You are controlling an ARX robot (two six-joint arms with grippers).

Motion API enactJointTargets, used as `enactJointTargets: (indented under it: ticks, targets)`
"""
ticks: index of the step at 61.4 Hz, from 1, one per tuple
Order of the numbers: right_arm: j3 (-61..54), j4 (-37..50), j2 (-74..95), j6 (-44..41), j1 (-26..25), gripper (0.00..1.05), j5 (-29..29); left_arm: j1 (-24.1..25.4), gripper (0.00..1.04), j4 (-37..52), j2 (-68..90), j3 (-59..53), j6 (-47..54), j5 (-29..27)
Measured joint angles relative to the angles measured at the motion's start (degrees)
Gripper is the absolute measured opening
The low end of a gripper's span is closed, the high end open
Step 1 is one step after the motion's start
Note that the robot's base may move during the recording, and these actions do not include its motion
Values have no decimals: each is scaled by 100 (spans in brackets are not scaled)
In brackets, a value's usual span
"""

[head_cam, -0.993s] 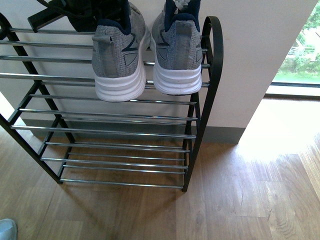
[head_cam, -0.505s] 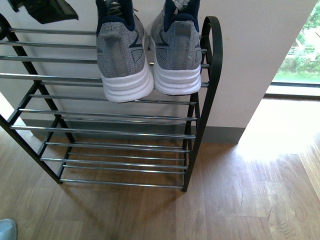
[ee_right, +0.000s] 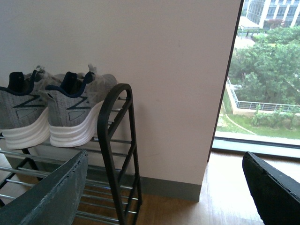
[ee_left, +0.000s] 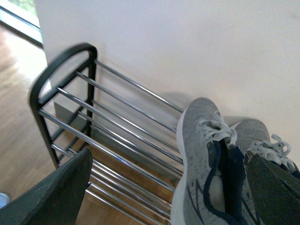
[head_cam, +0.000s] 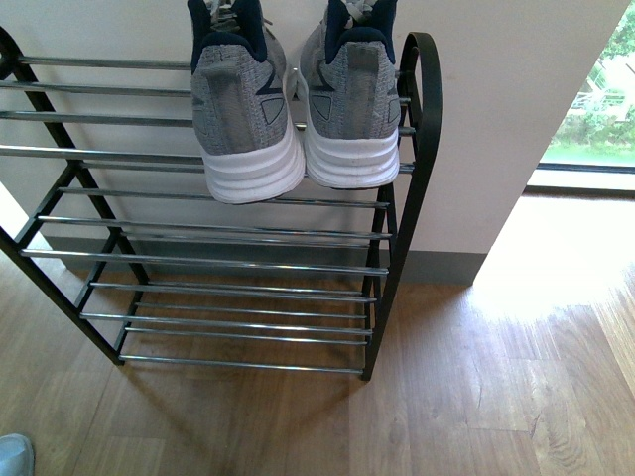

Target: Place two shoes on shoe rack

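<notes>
Both shoes, one (head_cam: 243, 109) beside the other (head_cam: 352, 109), sit touching on the rack's (head_cam: 422, 149) top shelf at its right end. Their heels overhang the front bars and their toes point to the wall. They look light. The knit uppers should give under a squeeze, while the thick white soles should stay firm. The surest hold is probably across the heel, at the navy collar or the sole's sides. Loose laces could snag, and the chrome bars look slick. The left jaws are spread wide and empty above the shoes. The right jaws are also wide and empty, off the rack's right end.
</notes>
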Motion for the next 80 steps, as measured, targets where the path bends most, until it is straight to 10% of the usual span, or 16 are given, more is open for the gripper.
enactJointTargets:
  ticks: [24, 38, 56, 80]
  targets:
    - [0, 0, 0, 0, 0, 95, 0, -306, 95, -308, -3132, -1569, 369, -612]
    - [0, 0, 0, 0, 0, 95, 0, 621, 55, 1189, -4017, -2841, 2898, 1456]
    - [0, 0, 0, 0, 0, 95, 0, 1473, 3, 1344, -4728, -3755, 3386, 2251]
    - [0, 0, 0, 0, 0, 95, -2, 2559, 1, 1340, -5440, -4409, 3432, 3333]
